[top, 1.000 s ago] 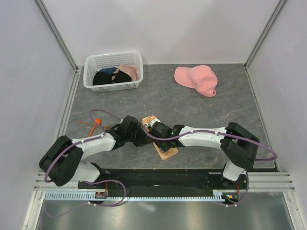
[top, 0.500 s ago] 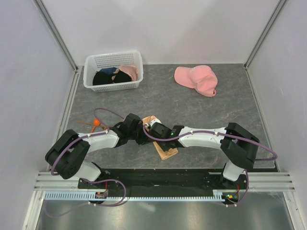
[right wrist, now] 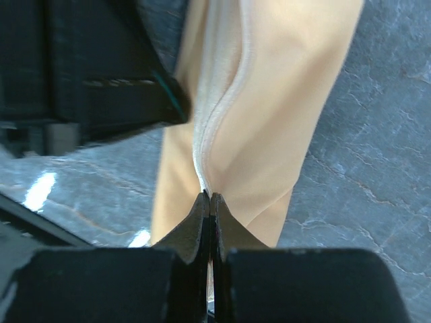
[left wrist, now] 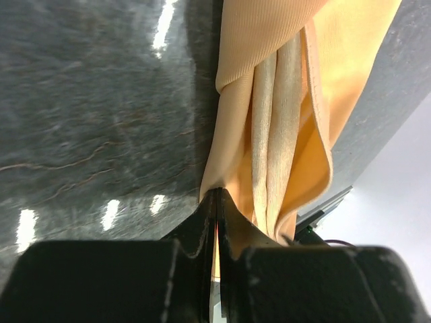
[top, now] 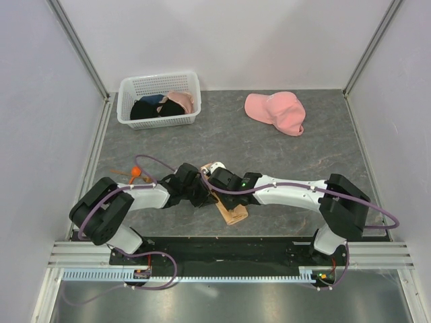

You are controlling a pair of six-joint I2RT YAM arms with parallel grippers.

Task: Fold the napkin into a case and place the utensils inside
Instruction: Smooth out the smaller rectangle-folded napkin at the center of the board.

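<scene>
The peach-tan napkin [top: 232,214] lies folded into a narrow strip near the table's front middle, partly under both grippers. My left gripper [top: 204,192] is shut on the napkin's edge [left wrist: 269,134], with cloth pinched between its jaws. My right gripper [top: 214,183] is shut on another napkin edge [right wrist: 269,101], meeting the left gripper from the right. The utensils [top: 133,174], thin brown wooden pieces with an orange spoon bowl, lie on the table behind the left arm.
A white basket [top: 159,99] holding dark and pink clothes stands at the back left. A pink cap [top: 276,112] lies at the back right. The dark grey table [top: 283,155] shows bare between them.
Both grippers have barely moved across the table, still pinching the napkin. The napkin strip has drawn in narrower under them. The left arm's elbow has moved right.
</scene>
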